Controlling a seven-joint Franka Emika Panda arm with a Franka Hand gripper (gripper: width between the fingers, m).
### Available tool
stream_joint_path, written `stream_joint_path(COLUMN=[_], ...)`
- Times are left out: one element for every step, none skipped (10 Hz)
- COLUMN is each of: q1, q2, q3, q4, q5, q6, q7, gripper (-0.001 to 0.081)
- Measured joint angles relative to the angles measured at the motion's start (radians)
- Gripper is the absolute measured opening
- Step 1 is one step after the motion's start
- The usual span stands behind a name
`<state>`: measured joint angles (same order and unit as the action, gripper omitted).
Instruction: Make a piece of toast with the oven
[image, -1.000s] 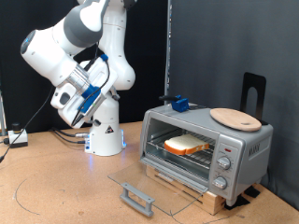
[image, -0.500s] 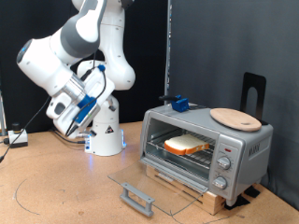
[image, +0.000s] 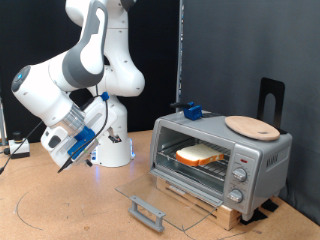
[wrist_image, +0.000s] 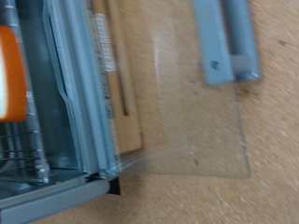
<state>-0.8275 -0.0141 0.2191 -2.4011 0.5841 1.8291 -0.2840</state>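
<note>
toast in open oven, arm off to the side.

the piece of toast (image: 201, 154) lies flat on the wire rack (image: 196, 164) inside the oven (image: 222, 157), which sits on a wooden slatted base (image: 205, 201) at the exterior view's right. the glass door (image: 163, 198) is folded down onto the counter (image: 60, 215), its grey handle (image: 146, 213) toward the exterior view's bottom. a round wooden board (image: 252, 126) rests on the oven's top. the gripper (image: 62, 166) hangs above the counter at the exterior view's left, well apart from the oven, nothing seen between its fingers; whether it stands wide or narrow, i cannot tell. the wrist view shows the door (wrist_image: 192, 112) and handle (wrist_image: 226, 42), blurred.
</note>
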Motion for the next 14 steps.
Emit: stream_joint_path(q1=[-0.003,-0.004,-0.004,-0.002,0.000,0.000,-0.004,-0.010,-0.011,-0.010,-0.009,-0.005,0.001,0.007], q2=[0.017,0.053,0.098,0.142,0.180,0.179,0.180,0.188,0.210,0.241,0.273,0.306,0.340,0.370], q3=[-0.006,-0.009,-0.009,-0.009,-0.006,-0.006,-0.007,-0.008,-0.008,-0.008,-0.007,-0.007,-0.006,-0.006], q4=[0.013,0.032,0.056,0.075,0.099,0.098,0.095,0.093,0.096,0.103,0.111,0.119,0.124,0.127], q5=[0.024,0.021,-0.011,-0.033,-0.042,-0.042,-0.011,-0.001,-0.010,-0.026,-0.044,-0.073,-0.099,-0.115], q6=[-0.010,-0.006,-0.004,0.025,0.040,0.040,0.036,0.035,0.034,0.035,0.040,0.046,0.063,0.085], q7=[-0.057,-0.093,-0.099,-0.077,-0.059,-0.062,-0.109,-0.149,-0.167,-0.174,-0.182,-0.183,-0.183,-0.182], gripper=[0.0807,0.0807,0.0807,0.0807,0.0807,0.0807,0.0807,0.0807,0.0807,0.0807,0.0807,0.0807,0.0807,0.0807])
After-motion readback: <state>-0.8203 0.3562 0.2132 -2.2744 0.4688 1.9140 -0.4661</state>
